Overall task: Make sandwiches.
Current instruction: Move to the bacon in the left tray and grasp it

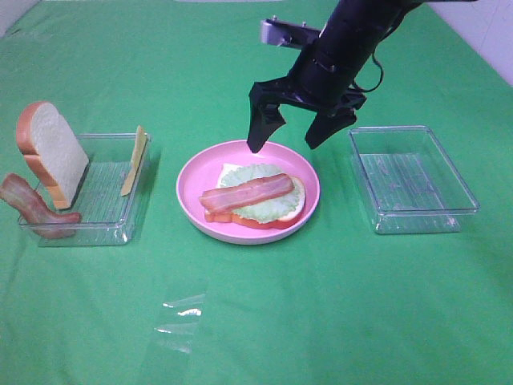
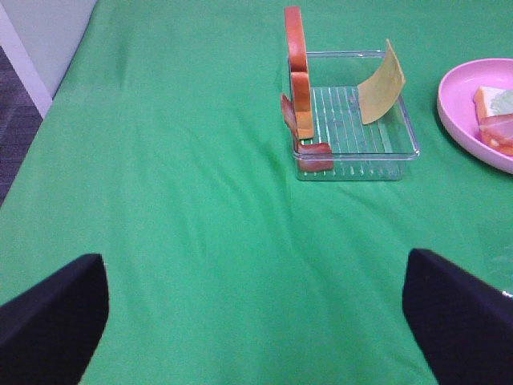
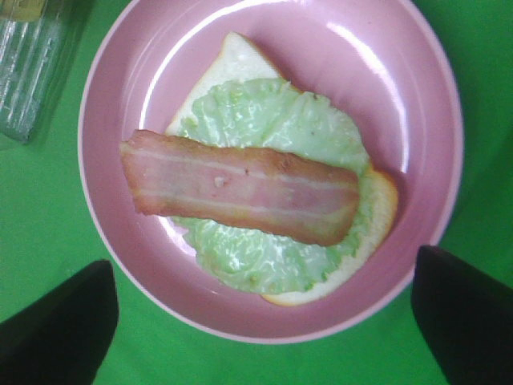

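**Half-built sandwich sat on the plate, both pincers open**

The sandwich (image 1: 252, 199) lay on the pink plate (image 1: 191, 178) in the middle of the green cloth: one bread slice, lettuce (image 3: 264, 128) over it, and a bacon strip (image 3: 240, 186) on top. The right pincer (image 1: 286, 143) hung above the plate's far edge, jaws wide and holding nothing. The left pincer (image 2: 256, 321) was also open, near the left tray (image 1: 112, 231).

The pieces looked light and loose, so the layers would likely slide if nudged. The spare bread (image 1: 52, 152) stood on edge in the left tray and seemed best pinched across its flat faces. The thin cheese (image 1: 134, 160) leaned on the tray's right wall and offered only its upper edge. A second bacon piece (image 1: 32, 208) hung over that tray's left rim. Another clear tray (image 1: 417, 218) stood to the right, out of the way.
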### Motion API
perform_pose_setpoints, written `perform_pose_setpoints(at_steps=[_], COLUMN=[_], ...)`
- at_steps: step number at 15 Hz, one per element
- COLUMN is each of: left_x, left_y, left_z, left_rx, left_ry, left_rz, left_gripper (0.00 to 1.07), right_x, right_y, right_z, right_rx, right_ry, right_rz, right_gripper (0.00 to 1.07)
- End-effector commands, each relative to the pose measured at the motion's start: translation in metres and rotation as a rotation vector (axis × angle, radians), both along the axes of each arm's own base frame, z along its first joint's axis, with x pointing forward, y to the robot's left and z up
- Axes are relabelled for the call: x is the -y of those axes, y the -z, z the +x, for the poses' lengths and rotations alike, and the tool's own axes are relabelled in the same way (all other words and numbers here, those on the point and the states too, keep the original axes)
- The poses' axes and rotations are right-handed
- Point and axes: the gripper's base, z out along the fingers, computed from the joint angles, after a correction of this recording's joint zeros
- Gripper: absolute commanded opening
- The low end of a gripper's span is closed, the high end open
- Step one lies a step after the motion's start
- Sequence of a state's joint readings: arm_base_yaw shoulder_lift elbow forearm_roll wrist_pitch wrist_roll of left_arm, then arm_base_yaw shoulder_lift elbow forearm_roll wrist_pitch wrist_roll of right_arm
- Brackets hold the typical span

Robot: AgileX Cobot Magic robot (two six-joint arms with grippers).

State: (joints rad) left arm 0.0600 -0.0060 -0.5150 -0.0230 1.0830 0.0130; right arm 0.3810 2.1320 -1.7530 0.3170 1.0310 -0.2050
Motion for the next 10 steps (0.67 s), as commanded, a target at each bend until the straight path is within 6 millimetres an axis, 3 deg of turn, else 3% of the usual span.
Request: perform_pose_setpoints(at_steps=[1,4,8,10], left_x=[0.0,0.0,0.0,0.0], left_y=[-0.001,-0.001,-0.001,-0.001], left_z=[-0.001,-0.001,-0.001,-0.001], left_rx=[0.022,0.022,0.022,0.022], left_ry=[0.001,0.001,0.001,0.001], left_rz=[-0.005,-0.005,-0.005,-0.005], left_gripper=[0.91,0.91,0.91,0.91], right_x=[0.023,0.096,0.183,0.203], right_y=[-0.025,-0.048,-0.047,-0.047], right_z=[0.004,0.014,0.015,0.008], right_rx=[0.017,0.022,-0.087,-0.146], right_ry=[0.053,0.196,0.373,0.409], right_rz=[-0.097,-0.171,-0.191,-0.2], right_gripper=[0.96,0.96,0.96,0.96])
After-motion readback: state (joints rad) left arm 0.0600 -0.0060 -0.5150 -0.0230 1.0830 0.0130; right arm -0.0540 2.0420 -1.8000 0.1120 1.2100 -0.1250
